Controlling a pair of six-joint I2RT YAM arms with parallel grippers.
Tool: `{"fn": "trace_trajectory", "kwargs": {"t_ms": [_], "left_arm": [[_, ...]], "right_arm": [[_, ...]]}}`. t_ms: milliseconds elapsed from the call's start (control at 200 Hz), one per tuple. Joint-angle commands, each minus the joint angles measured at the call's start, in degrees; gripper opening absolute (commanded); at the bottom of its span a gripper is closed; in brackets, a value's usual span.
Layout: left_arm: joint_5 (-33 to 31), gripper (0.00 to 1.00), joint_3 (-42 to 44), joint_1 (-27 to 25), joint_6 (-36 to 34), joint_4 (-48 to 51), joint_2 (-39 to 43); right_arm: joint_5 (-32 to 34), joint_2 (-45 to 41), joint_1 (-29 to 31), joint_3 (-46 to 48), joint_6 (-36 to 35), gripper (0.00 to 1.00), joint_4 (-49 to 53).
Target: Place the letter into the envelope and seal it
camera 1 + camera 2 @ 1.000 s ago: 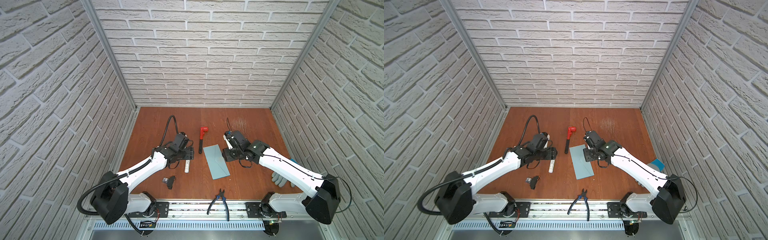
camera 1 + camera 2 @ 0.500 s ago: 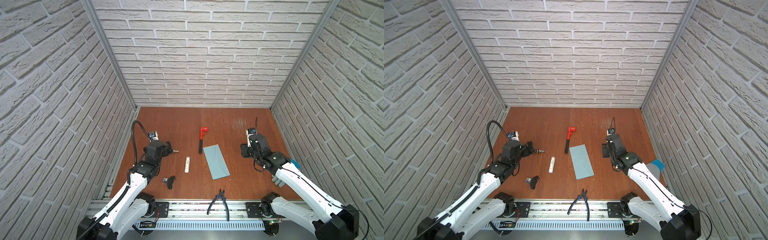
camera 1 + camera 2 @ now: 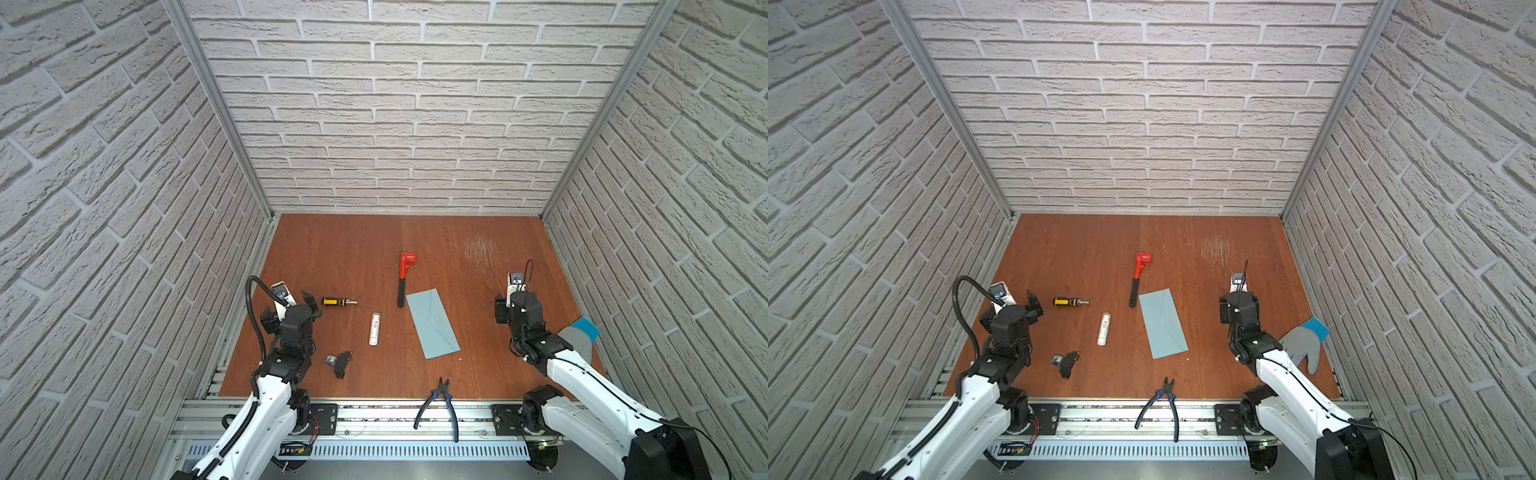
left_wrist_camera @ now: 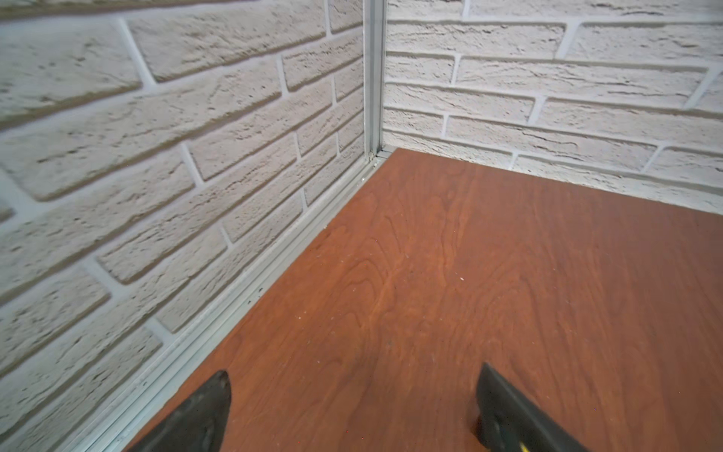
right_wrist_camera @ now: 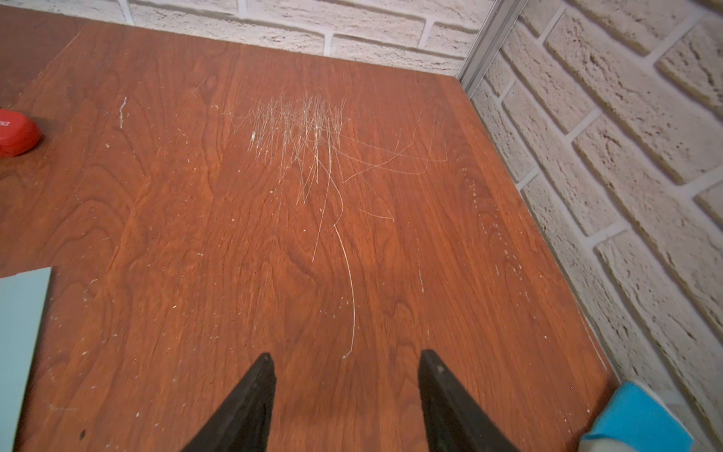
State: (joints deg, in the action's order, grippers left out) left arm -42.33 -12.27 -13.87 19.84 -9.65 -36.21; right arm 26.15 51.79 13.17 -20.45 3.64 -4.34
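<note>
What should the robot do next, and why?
Probably just settle at rest, since the job looks done: the envelope lies flat and closed, no letter shows outside it, and the left gripper and right gripper are both open and empty.

I'm looking steeply down in both top views, sharing the whole surface [image 3: 340, 257] around the envelope [image 3: 432, 324]; my wrist cameras are sitting low, facing beyond it.

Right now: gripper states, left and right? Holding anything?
left gripper: open, holding nothing.
right gripper: open, holding nothing.
</note>
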Motion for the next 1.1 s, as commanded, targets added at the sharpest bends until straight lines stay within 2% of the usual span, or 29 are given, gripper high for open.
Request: {"fn": "trace_trajectory", "kwargs": {"t_ms": [0,235,620,745,845,925,1095], "left_arm": [[-5.3,0.97,2.8,0.5,-5.1,-9.5,0.4],[-3.4,0.98,8.2,3.8,-9.6,-23.1,-7.2],[11.1,0.98,9.1,13.9,-6.1,-32.7,-14.7],[16.5,0.98,7.8,17.5,-4.7,-36.4,-20.5],[19.0,0.98,7.0,19.7,-3.9,-40.4,-25.2],[20.7,0.98,6.6,20.4,-4.0,-44.5,-29.0],[21.9,0.98,6.8,20.4,-4.0,-50.5,-33.3]], "right_arm": [[0.7,0.6,-1.0,1.5,-2.8,0.60,-10.5],[-4.1,5.4,-3.9,4.9,-1.9,0.61,-20.1],[-11.7,15.4,-5.5,5.8,-3.1,0.61,-36.8],[-14.9,21.3,-6.2,3.8,-4.4,0.61,-40.4],[-16.0,28.7,-6.8,3.7,-4.5,0.61,-47.5],[-16.4,32.3,-7.1,3.7,-4.2,0.61,-50.6],[-17.0,32.2,-8.0,4.0,-3.4,0.61,-51.1]]}}
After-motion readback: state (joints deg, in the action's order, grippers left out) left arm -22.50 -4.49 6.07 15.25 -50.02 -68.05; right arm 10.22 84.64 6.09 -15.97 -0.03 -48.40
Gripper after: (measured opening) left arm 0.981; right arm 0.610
